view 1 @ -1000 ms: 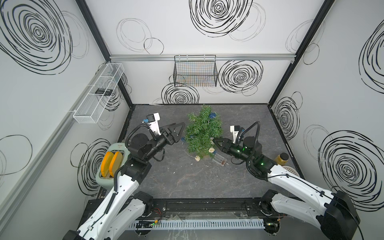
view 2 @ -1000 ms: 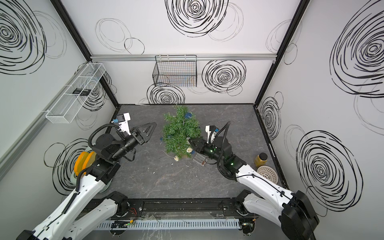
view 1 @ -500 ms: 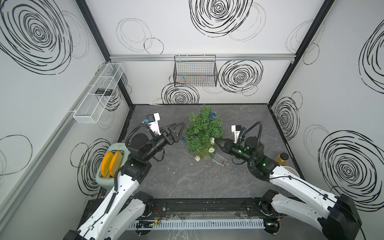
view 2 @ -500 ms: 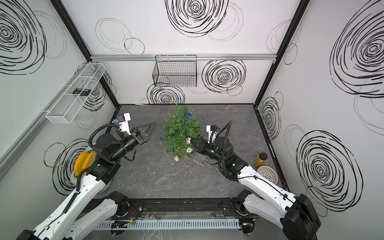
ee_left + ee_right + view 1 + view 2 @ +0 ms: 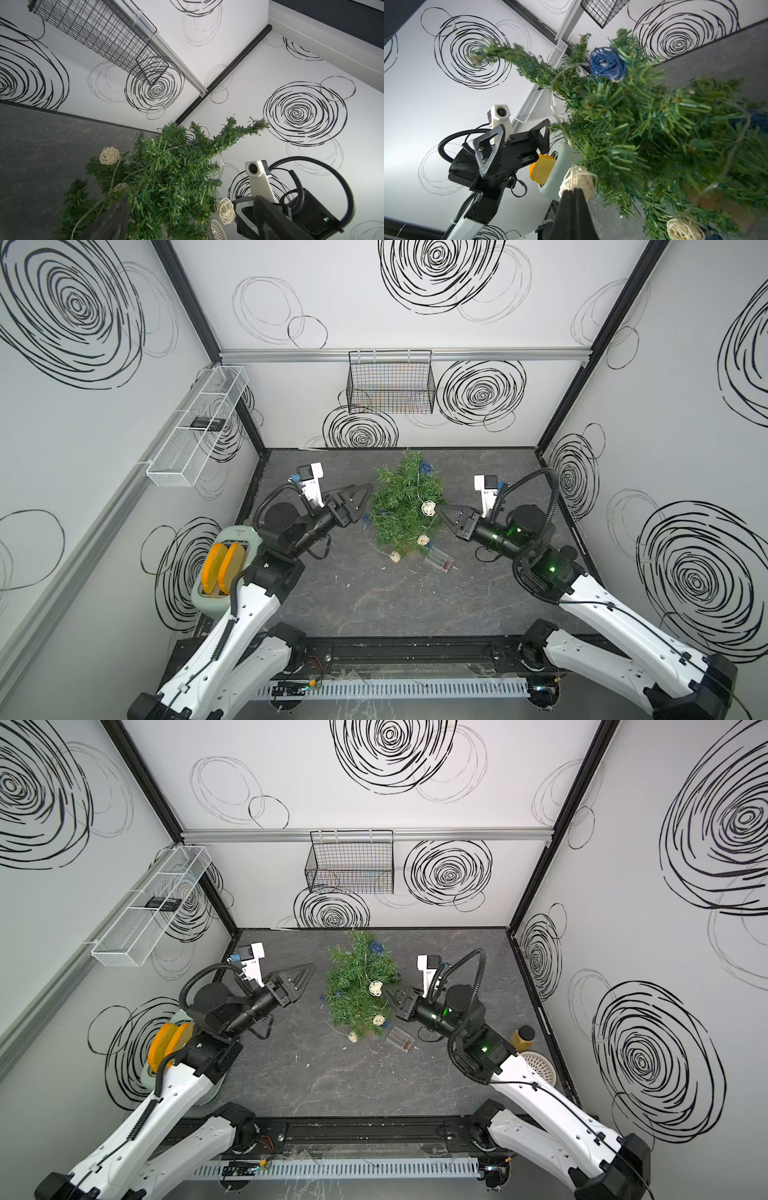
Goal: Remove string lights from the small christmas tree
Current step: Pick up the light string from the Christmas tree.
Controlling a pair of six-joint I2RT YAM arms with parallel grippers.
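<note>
The dark marbled tabletop [image 5: 374, 605] sits between white walls scrawled with black spirals. The small christmas tree [image 5: 399, 506] stands toward 12 o'clock, with the string lights [image 5: 423, 540] draped over its branches. At its 9 o'clock the left hand [image 5: 363, 499] is spread wide, just beside the needles. At its 3 o'clock the right hand [image 5: 437, 509] is pressed together, tips against a cream ball [image 5: 427, 507].

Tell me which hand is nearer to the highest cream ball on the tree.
Right. The right hand, shut, has its tips at the ball; the left hand, open, is across the tree.
</note>
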